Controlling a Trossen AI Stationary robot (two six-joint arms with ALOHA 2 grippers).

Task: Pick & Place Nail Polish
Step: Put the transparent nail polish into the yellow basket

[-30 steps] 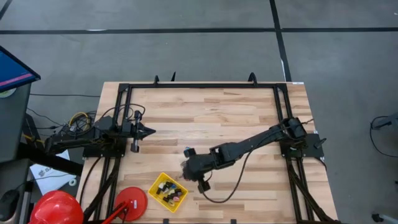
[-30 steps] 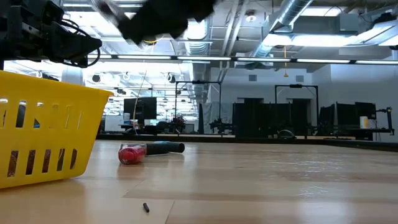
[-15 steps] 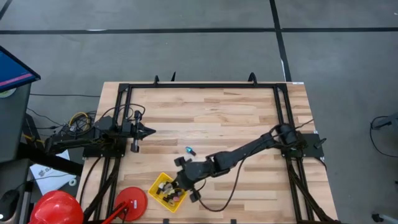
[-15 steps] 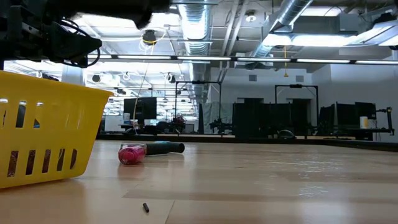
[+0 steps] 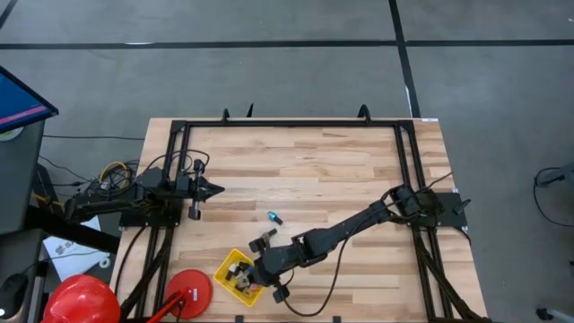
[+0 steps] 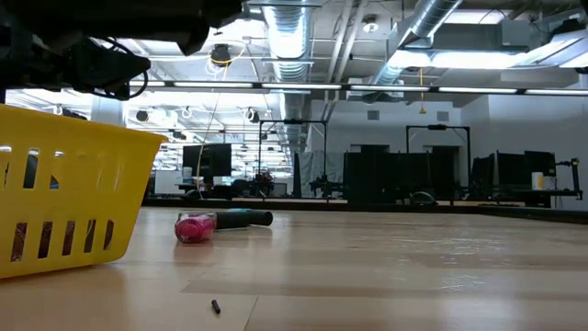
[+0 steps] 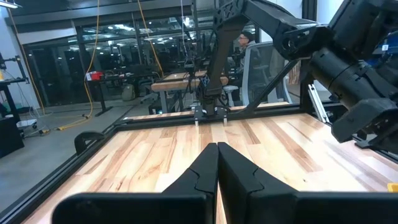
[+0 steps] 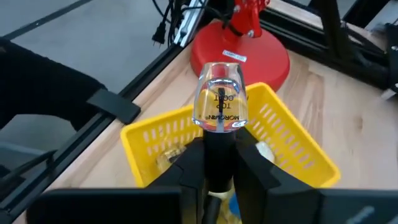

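Observation:
My right gripper (image 8: 219, 149) is shut on a clear nail polish bottle (image 8: 221, 99) with a dark cap and hangs over the yellow basket (image 8: 292, 146), which holds several small bottles (image 5: 240, 276). In the high view this gripper (image 5: 257, 269) is at the basket's right side, near the table's front edge. A small teal bottle (image 5: 274, 217) lies on the bare wood farther back. The low view shows a pink bottle (image 6: 195, 226) with a dark cap lying on its side beyond the basket (image 6: 64, 198). My left gripper (image 7: 217, 163) is shut and empty at the table's left (image 5: 208, 189). My right gripper pinches the bottle's dark cap (image 8: 219, 140) between its two fingers. The clear glass body sticks out past the fingertips. The fingers slant down toward the table's near left corner. The bottle is lifted clear, above the basket's open top.
A red round base (image 8: 249, 46) stands just left of the basket near the front edge (image 5: 188, 289). Black frame rails (image 5: 179, 161) run along the table's sides and back. A tiny dark speck (image 6: 215, 306) lies on the wood. The middle and back of the table are bare wood.
My right gripper has gone from the middle of the table toward the near left, ending over the yellow basket. As it left, the teal bottle lying on the wood came into sight. My left arm has kept still.

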